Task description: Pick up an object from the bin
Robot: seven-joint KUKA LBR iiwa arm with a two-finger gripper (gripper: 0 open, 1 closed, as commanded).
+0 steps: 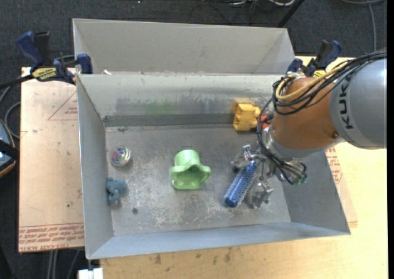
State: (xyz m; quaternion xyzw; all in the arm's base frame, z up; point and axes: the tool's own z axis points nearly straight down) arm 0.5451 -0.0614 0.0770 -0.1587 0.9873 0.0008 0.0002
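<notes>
A green wavy-rimmed cup (189, 170) lies about the middle of the floor of the bin (184, 50). A yellow block (245, 116) sits at the foot of the back wall, right of centre. Near the left wall rests a small shiny ball (120, 156). Just in front of it lies a grey-blue lump (114, 190), not touching it. Both are well apart from the cup.

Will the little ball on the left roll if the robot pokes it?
Probably: the ball looks round and sits alone on the flat bin floor. It is small, so likely light. Its shiny surface might slip from the pincer.
</notes>
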